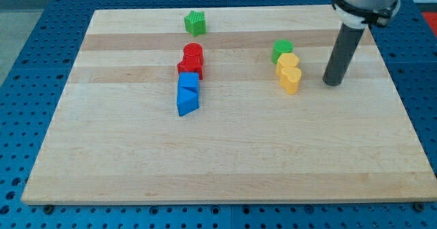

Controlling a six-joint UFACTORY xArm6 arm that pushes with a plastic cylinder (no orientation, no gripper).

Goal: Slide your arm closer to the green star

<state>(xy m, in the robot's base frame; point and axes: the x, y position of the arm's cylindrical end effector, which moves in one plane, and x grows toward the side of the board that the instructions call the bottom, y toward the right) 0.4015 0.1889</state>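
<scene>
The green star [195,22] lies near the view's top, left of centre, on the wooden board [225,154]. My tip [332,83] rests on the board at the view's right, far to the right of and below the star. The tip stands just right of a yellow block cluster [289,72] and is apart from it.
A red cylinder [193,52] sits on a red block [188,68], with a blue cube [188,83] and a blue wedge [187,102] below them. A green cylinder [282,50] touches the top of the yellow blocks. Blue perforated table surrounds the board.
</scene>
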